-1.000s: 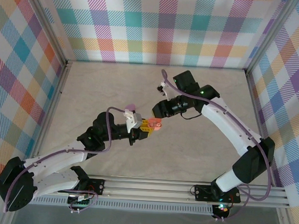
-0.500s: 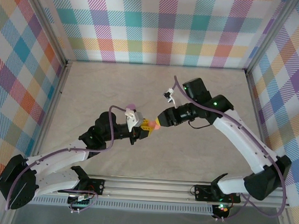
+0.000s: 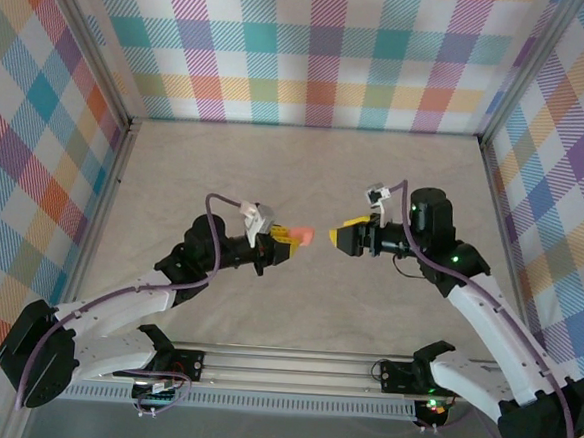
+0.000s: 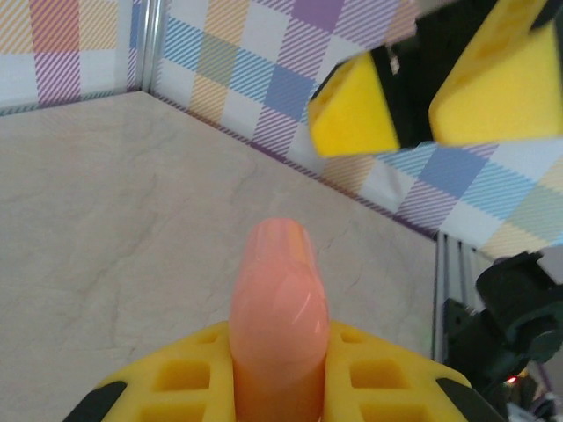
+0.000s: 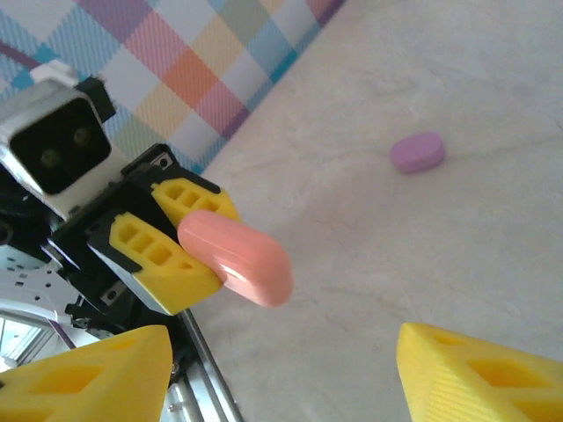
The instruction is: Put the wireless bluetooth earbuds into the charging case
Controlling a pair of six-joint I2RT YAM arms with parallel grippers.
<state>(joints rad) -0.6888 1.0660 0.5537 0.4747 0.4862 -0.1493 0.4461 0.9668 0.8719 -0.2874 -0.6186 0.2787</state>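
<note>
Salmon charging case [image 3: 303,237] sitting clamped in left gripper [image 3: 289,239], long axis pointing at right gripper [image 3: 343,234]. Right jaws hanging apart, facing case's free end, near but not touching. Lilac case [image 5: 417,152] lying on table [image 3: 206,163].

White arms [image 3: 115,307], black joints, yellow jaws

Case [image 3: 303,237] in left tool [image 3: 290,239], facing right tool [image 3: 344,233], apart; second case [image 5: 417,152] on table [image 3: 276,168] beyond.
</note>
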